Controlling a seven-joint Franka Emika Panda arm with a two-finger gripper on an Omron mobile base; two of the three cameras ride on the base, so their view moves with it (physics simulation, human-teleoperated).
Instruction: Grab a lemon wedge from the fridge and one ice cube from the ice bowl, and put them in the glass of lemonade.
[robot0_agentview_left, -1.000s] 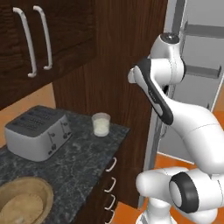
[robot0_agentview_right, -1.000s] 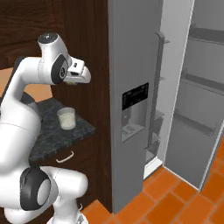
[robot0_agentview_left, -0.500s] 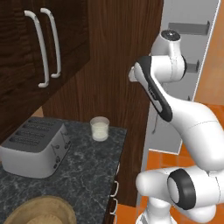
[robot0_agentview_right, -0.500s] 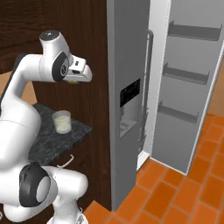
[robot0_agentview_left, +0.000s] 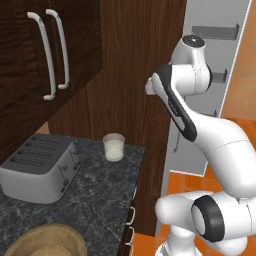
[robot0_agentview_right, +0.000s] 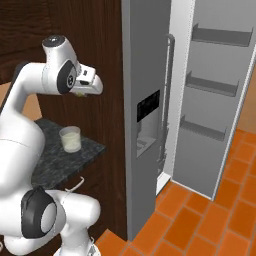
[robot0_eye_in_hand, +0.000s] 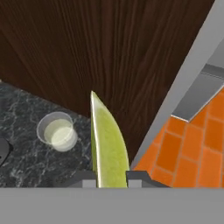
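Note:
My gripper (robot0_eye_in_hand: 111, 178) is shut on a pale green-yellow lemon wedge (robot0_eye_in_hand: 107, 142), which stands up between the two fingertips. In the right base view the gripper (robot0_agentview_right: 81, 93) hangs high in front of the dark wood panel, above and slightly right of the glass of lemonade (robot0_agentview_right: 70, 139). The glass (robot0_agentview_left: 114, 147) stands on the dark stone counter near its far right corner, and shows lower left of the wedge in the hand view (robot0_eye_in_hand: 57, 131). The tan ice bowl (robot0_agentview_left: 47, 241) lies at the counter's near edge. The grey fridge (robot0_agentview_right: 145, 75) stands to the right with one door (robot0_agentview_right: 220, 100) swung open.
A silver toaster (robot0_agentview_left: 39, 169) sits on the counter (robot0_agentview_left: 95, 200) between the bowl and the glass. Dark wood cabinets with white handles (robot0_agentview_left: 50, 55) hang above. The orange tiled floor (robot0_agentview_right: 200, 220) lies in front of the fridge, whose dispenser recess (robot0_agentview_right: 148, 115) faces the room.
Both base views have shifted, bringing the counter, toaster and bowl closer and sliding the fridge leftward: the base has moved. The gripper stays shut on the lemon wedge.

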